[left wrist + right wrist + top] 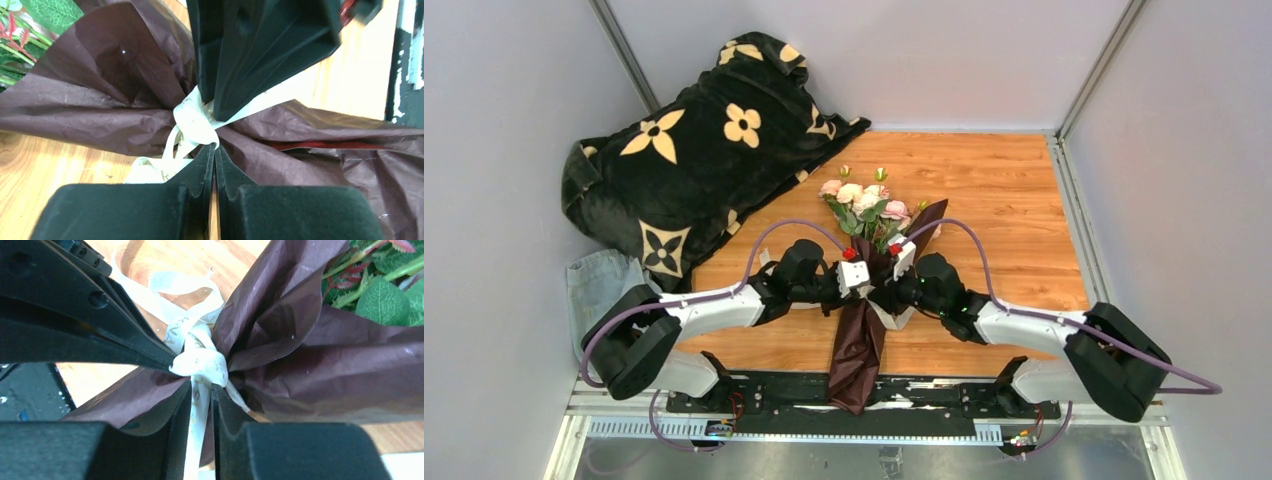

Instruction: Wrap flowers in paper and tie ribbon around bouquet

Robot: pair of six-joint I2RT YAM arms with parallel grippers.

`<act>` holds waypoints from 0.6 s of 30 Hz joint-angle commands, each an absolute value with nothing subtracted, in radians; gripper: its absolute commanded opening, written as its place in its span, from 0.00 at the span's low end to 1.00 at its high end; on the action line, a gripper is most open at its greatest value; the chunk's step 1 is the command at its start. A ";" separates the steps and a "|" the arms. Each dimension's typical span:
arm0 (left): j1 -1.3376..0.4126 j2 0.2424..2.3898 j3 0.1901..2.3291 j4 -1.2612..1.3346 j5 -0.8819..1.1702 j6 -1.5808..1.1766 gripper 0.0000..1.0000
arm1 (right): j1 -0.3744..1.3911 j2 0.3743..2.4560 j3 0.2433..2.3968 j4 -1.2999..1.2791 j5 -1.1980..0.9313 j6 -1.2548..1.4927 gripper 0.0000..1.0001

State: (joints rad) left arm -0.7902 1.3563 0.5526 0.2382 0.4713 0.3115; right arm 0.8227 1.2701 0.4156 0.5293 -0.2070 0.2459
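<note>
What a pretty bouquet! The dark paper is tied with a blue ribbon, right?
Not quite: the ribbon is cream, not blue. The right wrist view shows it knotted around the dark paper.

Background items: blanket, denim, table, enclosure.
A black blanket (684, 160) printed with cream flowers lies bunched at the far left. It is heaped up towards the back-left corner and its right edge spreads onto the wood-grain tabletop (1004, 220). A blue denim cloth (599, 285) lies at the left, off the wood, touching the blanket's near edge and partly tucked under it. Plain grey walls (944, 50) close in the left, back and right sides, with metal struts (624, 45) running up the back corners. A black rail (774, 400) runs along the table's near edge, and a grey metal sheet (874, 455) lies in front of it.
</note>
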 commanded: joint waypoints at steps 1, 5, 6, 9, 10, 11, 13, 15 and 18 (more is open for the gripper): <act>-0.798 1.362 0.527 0.259 0.457 0.402 0.06 | 0.792 1.163 0.445 0.358 -0.232 0.222 0.28; -0.808 1.364 0.518 0.266 0.495 0.471 0.08 | 0.759 1.071 0.496 0.156 -0.340 0.159 0.30; -0.811 1.362 0.511 0.269 0.498 0.496 0.08 | 0.751 1.058 0.520 0.093 -0.357 0.140 0.30; -0.822 1.356 0.497 0.270 0.526 0.569 0.11 | 0.724 1.059 0.599 0.024 -0.399 0.115 0.31; -0.823 1.356 0.497 0.270 0.533 0.578 0.12 | 0.721 1.071 0.621 0.040 -0.412 0.116 0.31; -0.828 1.356 0.496 0.270 0.540 0.590 0.13 | 0.713 1.105 0.648 0.060 -0.437 0.123 0.30; -0.836 1.355 0.496 0.270 0.541 0.609 0.14 | 0.701 1.202 0.719 0.051 -0.481 0.140 0.25; -0.841 1.349 0.495 0.270 0.532 0.626 0.14 | 0.687 1.308 0.804 -0.039 -0.521 0.143 0.16; -0.842 1.343 0.490 0.270 0.513 0.630 0.15 | 0.686 1.426 0.874 -0.091 -0.563 0.156 0.10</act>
